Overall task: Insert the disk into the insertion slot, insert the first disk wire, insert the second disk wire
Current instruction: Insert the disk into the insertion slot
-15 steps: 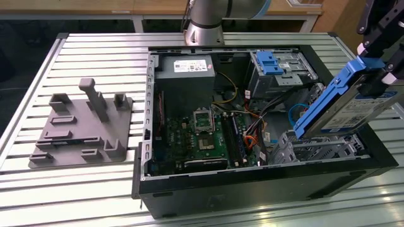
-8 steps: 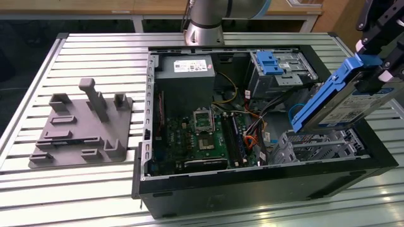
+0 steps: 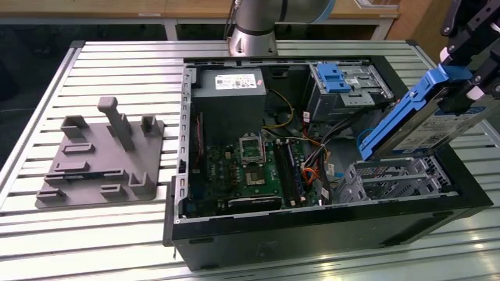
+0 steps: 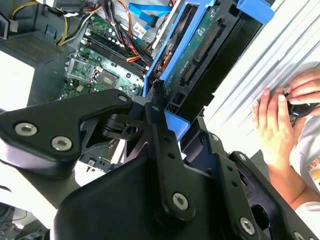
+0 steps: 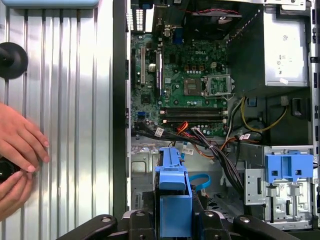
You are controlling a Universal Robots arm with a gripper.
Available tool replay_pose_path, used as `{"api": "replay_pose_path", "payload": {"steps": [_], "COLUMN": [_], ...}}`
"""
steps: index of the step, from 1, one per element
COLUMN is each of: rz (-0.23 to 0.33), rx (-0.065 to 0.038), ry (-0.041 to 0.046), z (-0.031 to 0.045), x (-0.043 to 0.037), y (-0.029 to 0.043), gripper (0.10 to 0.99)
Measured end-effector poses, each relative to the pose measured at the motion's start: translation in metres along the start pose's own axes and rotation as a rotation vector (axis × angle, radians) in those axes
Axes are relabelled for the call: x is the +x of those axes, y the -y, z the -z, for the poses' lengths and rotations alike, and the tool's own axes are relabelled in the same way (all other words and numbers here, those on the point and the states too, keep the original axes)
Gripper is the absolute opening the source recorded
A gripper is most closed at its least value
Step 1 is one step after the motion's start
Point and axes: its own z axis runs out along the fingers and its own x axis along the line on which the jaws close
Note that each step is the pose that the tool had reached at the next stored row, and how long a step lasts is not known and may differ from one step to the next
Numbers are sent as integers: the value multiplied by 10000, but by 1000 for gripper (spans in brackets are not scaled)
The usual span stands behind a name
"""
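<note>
First step in hand: the pincer [image 3: 462, 96] pinches the disk [image 3: 418, 129], held tilted just above the insertion slot [image 3: 399, 178], not yet in it; seating it likely calls for squaring it to that slot.

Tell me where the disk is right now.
At the exterior view's right, the disk is held tilted in the gripper, its lower end just above the insertion slot.
</note>
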Motion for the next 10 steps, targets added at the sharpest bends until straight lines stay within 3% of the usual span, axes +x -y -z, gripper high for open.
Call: {"api": "replay_pose_path", "payload": {"steps": [10], "rz": [1], "rx": [-1], "ry": [11], "z": [0], "x": [0], "y": [29], "gripper": [361]}}
